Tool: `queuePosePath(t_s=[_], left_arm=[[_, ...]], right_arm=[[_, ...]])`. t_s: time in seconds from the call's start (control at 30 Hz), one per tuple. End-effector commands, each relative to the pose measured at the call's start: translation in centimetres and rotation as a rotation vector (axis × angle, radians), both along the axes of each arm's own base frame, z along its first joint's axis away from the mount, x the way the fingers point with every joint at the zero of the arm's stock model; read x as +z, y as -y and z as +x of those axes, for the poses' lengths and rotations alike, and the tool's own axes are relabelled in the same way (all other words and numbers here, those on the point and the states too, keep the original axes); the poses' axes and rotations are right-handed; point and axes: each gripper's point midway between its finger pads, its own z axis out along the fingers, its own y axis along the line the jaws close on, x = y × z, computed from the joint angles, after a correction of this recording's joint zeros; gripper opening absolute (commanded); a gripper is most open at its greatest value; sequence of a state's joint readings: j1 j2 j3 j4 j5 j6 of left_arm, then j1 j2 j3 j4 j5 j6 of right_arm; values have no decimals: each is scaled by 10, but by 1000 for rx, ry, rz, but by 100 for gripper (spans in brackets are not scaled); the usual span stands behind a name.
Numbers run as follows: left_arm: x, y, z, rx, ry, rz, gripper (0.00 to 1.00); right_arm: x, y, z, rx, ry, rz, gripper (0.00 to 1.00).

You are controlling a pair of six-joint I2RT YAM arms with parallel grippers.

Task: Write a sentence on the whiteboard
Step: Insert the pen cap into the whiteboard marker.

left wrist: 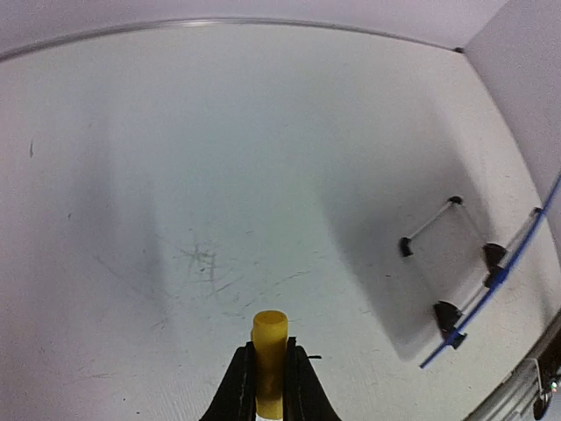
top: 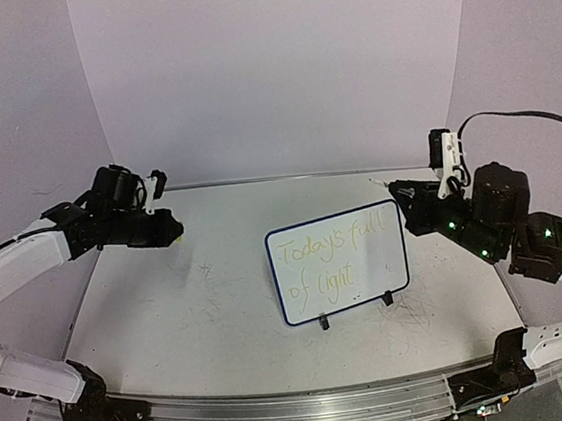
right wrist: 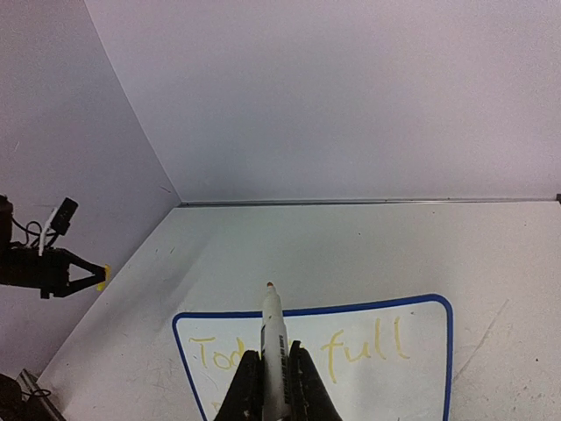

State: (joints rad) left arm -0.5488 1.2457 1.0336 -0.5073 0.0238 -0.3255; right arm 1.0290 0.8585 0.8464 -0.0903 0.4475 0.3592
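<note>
Here, pale lilac walls (top: 276,70) enclose a scuffed white surface (top: 191,310) where the whiteboard (top: 338,262) stands right of centre bearing the sentence (top: 331,250), the right hand (right wrist: 274,368) closed on a marker (right wrist: 272,320) and the left hand (left wrist: 270,373) clamped on a yellow cylinder (left wrist: 269,338).

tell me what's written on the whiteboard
The whiteboard carries the sentence, yellow: "Today's full of light". In the right wrist view, the marker in the right gripper covers the end of "Today's".

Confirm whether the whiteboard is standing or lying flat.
Standing: the whiteboard rests on its two black feet on the table, sentence readable on its face.
</note>
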Motion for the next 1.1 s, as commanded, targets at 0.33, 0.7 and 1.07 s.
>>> queuePosePath(t_s=[0.33, 0.7, 1.07], left_arm=[[107, 89, -125, -746, 466, -60, 0], [64, 83, -154, -853, 610, 65, 0], [59, 83, -158, -876, 618, 68, 0]], right_arm=[[7, -153, -34, 606, -121, -97, 0], [-15, -222, -58, 737, -151, -156, 0], [-12, -239, -64, 802, -139, -137, 0]])
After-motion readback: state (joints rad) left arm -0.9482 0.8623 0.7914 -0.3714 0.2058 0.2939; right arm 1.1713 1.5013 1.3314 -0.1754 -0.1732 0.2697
